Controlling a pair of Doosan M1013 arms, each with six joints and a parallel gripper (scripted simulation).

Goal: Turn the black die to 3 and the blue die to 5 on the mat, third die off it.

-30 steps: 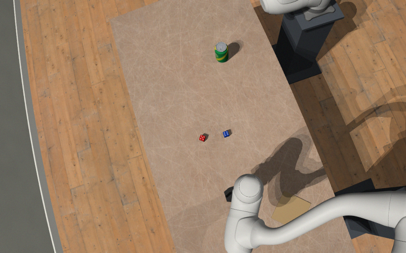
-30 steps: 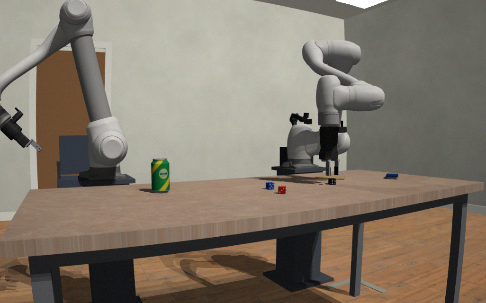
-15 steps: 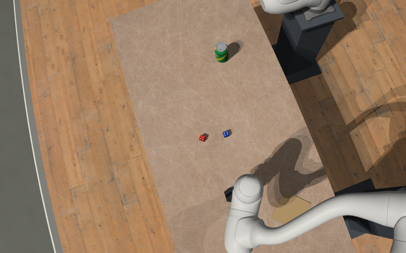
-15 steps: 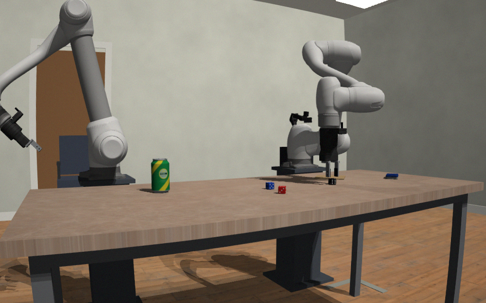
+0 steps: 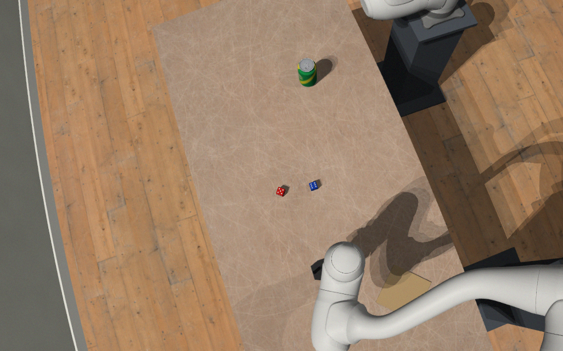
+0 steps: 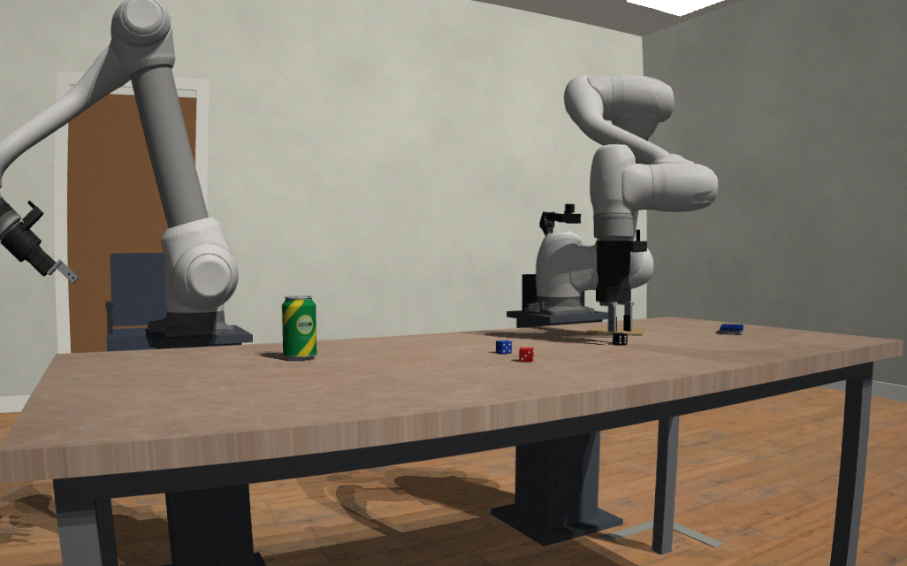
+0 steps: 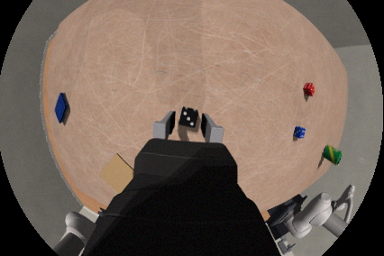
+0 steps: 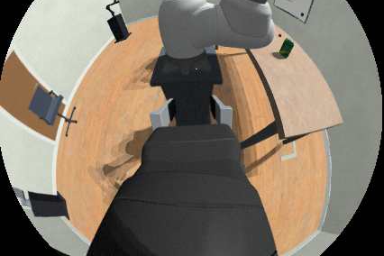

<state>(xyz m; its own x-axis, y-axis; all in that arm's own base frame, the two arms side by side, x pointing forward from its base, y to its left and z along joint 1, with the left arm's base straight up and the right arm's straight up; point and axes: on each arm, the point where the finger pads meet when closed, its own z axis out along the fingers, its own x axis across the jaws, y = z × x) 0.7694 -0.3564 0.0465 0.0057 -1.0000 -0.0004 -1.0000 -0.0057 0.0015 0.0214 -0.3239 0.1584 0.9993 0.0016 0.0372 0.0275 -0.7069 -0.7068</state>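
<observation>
Above the black die (image 6: 620, 339) (image 7: 188, 117), my left gripper (image 6: 620, 327) (image 7: 187, 119) points down with its jaws spread, one finger to each side; I observe no grip. The die rests on the table (image 5: 248, 130) (image 6: 302, 393) (image 7: 243, 58) (image 8: 304, 96), off the mat (image 5: 404, 289) (image 6: 636, 332) (image 7: 116, 173), with three pips on top.

Nearer the green can (image 5: 307, 73) (image 6: 299, 327) (image 7: 333, 154) (image 8: 287, 48), I find the blue die (image 5: 313, 185) (image 6: 503, 346) (image 7: 299, 132) on the bare tabletop, six uppermost. It is also off the mat, so both its face and its place fall short of the requirement.

Near it, the red die (image 5: 280, 191) (image 6: 526, 354) (image 7: 308, 89) (image 8: 279, 35) sits off the mat, as required, showing five on top. The can stands upright, well apart from the mat.

Past the other side of the mat, I note a blue object (image 6: 730, 328) (image 7: 60, 107) lying on the table.

Beyond the table edge, my right gripper (image 6: 74, 279) (image 8: 192, 104) is held in the air, jaws wide apart and holding nothing.
</observation>
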